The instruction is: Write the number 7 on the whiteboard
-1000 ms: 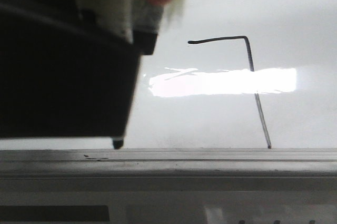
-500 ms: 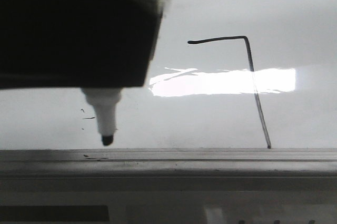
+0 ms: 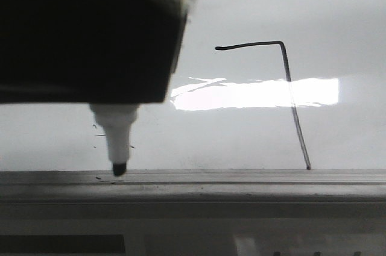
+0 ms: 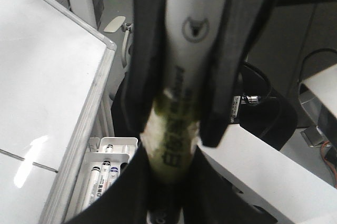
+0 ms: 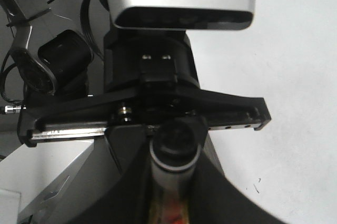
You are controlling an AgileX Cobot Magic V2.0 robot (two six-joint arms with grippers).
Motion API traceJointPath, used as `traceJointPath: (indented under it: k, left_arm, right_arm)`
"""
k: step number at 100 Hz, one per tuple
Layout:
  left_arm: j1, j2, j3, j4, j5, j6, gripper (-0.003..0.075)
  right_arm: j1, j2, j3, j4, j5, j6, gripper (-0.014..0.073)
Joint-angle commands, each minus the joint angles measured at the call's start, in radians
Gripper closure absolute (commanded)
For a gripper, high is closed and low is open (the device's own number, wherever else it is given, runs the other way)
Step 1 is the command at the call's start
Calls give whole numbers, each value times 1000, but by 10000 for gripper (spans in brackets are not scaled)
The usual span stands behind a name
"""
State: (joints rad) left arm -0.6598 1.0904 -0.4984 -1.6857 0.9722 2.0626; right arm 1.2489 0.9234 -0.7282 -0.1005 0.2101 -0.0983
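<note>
**Status: stroke complete, tool clear of figure.**

1. The number 7 (image 3: 285, 63) stands on the whiteboard (image 3: 241, 3) as a short top bar and a long slanted downstroke that ends at the grey ledge (image 3: 241, 187). It matches the earlier front views line for line; no ink has been added in the last second.
2. The marker (image 3: 119, 141) has dropped slightly over the last half second. Its black tip now sits at the upper edge of the ledge, well to the left of the figure (contact with the board cannot be confirmed).
3. The left gripper (image 4: 176, 145) is clamped on the marker barrel, with black fingers pressed against both sides.
4. Right gripper (image 5: 169, 197): dark shapes flank a barrel close to the lens, but whether these fingers are pressing on it cannot be told.
5. Judgement: the writing appears finished. The remaining concern is a stray mark, since small specks (image 3: 96, 135) already lie beside the tip.
</note>
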Motion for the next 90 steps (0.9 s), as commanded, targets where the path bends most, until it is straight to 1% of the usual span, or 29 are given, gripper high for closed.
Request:
traceJointPath:
  k: [1,4,7,14,18,24,31,36,41,48,52,55,57,59,62,73,90]
  left_arm:
    - [1,-16,-31,-101,11,-82,741]
    - [1,-16,-31,-95,-1,-109,741]
    - [1,-16,-31,-88,-19,-136,741]
    - [1,-16,-31,-64,-75,-219,741]
    - [1,-16,-31,-47,-118,-273,741]
    - [1,-16,-31,-24,-184,-348,741]
    - [1,-16,-31,-19,-265,-405,741]
    - [1,-16,-31,-24,-327,-440,741]
    - [1,-16,-31,-31,-388,-473,741]
    - [1,-16,-31,-42,-488,-503,741]
    - [1,-16,-31,-56,-554,-508,741]
    - [1,-16,-31,-69,-599,-513,741]
    - [1,-16,-31,-78,-633,-513,741]
    - [1,-16,-31,-94,-664,-515,741]
    - [1,-16,-31,-121,-703,-515,741]
    - [1,-12,-38,-186,-806,-515,741]
    - [0,27,-67,-186,-870,-555,741]
  right_arm:
    - [-2,-11,-29,-3,-8,-15,360]
    - [-2,-15,-29,-3,0,-15,283]
    - [-2,-20,-29,-3,7,-15,227]
    - [-2,-40,-29,-13,27,-15,122]
    - [-2,-58,-29,-15,37,-15,109]
    - [-8,-90,-29,-17,54,-15,118]
    - [-24,-128,-29,-17,65,-15,130]
    - [-38,-157,-29,-17,68,-15,152]
    - [-54,-186,-29,-15,68,-15,195]
    - [-76,-225,-29,-8,68,-14,302]
    - [-86,-246,-29,-3,68,-14,413]
    - [-92,-258,-29,-4,68,-14,466]
    - [-97,-269,-29,-4,68,-14,540]
    - [-99,-274,-29,-4,68,-14,576]
    - [-101,-282,-29,-4,68,-14,664]
    - [-112,-292,-29,-4,75,-12,656]
    - [-112,-286,-29,-4,111,-12,656]
